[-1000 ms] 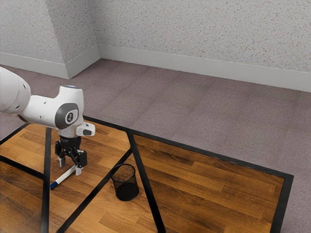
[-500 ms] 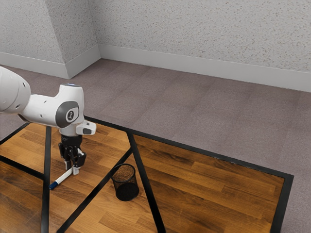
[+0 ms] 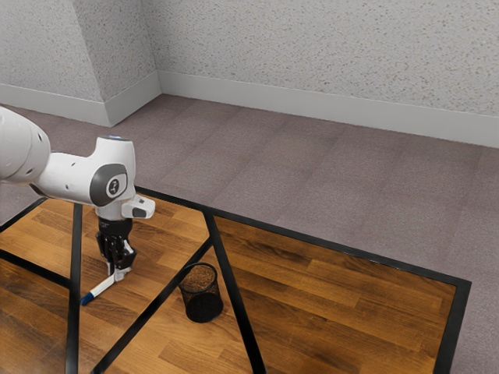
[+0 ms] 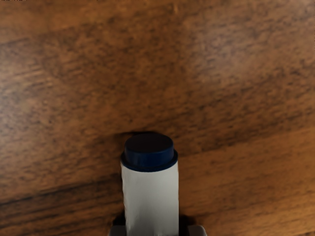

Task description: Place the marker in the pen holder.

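From where I stand, the desk [image 3: 335,292] is warm brown wood in plank-like strips, edged in black and crossed by slanting black bands [image 3: 152,308]. Behind it spreads a greyish-mauve carpet [image 3: 312,179], running up to a pale skirting board [image 3: 312,106] and a speckled grey wall [image 3: 312,47] with a jutting corner toward the exterior view's left.

The white arm [image 3: 70,175] reaches in over the desk, its pincer [image 3: 119,275] down low and drawn in narrow, holding the marker [image 3: 102,287] near one end. The marker is white, slanting out from the grip to a blue tip; close up, the other end is dark blue too. A black mesh pen holder [image 3: 203,306] stands upright near them, one black band running between it and the marker.
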